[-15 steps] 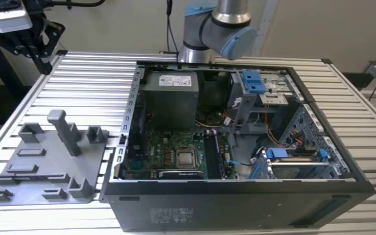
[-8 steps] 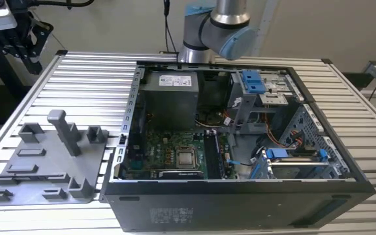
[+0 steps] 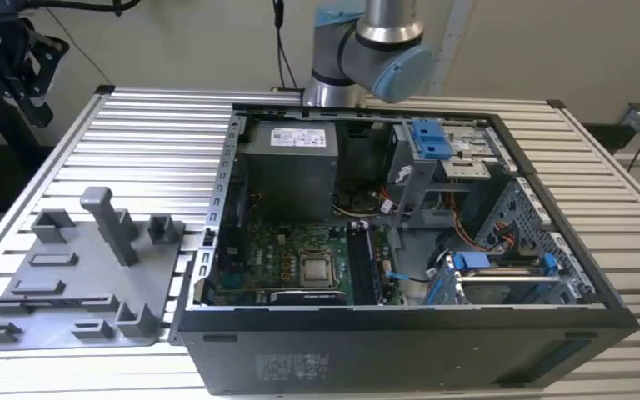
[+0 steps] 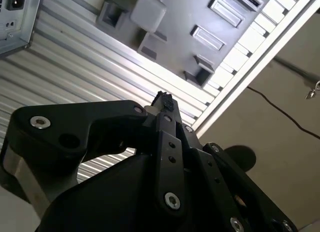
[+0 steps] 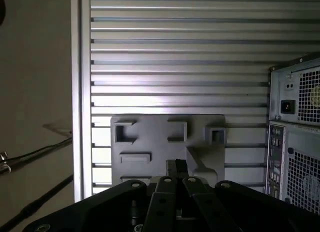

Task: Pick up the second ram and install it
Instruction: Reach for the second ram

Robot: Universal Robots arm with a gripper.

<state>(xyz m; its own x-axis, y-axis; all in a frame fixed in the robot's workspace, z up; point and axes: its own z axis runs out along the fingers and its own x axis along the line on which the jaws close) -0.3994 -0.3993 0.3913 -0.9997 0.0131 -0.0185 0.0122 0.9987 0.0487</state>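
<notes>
In both wrist views my gripper (image 5: 176, 166) (image 4: 163, 99) hangs high above the slatted table, its black fingers closed together with nothing between them. Below it lies the grey fixture plate (image 5: 160, 137) (image 4: 190, 22) with its pegs and pockets; in the exterior view the plate (image 3: 76, 283) sits on the exterior view's left of the open computer case (image 3: 409, 250). The second ram is hidden from me. Inside the case a long dark strip (image 3: 362, 267) stands in the memory slots beside the processor (image 3: 317, 268); I cannot tell what it is.
The arm's base and elbow (image 3: 370, 58) rise behind the case. The case's rear panel (image 5: 300, 142) shows beside the plate. The power supply (image 3: 287, 167) and blue-tabbed drive cages (image 3: 437, 142) stand inside. Cables trail on the floor (image 4: 280, 107) past the table edge.
</notes>
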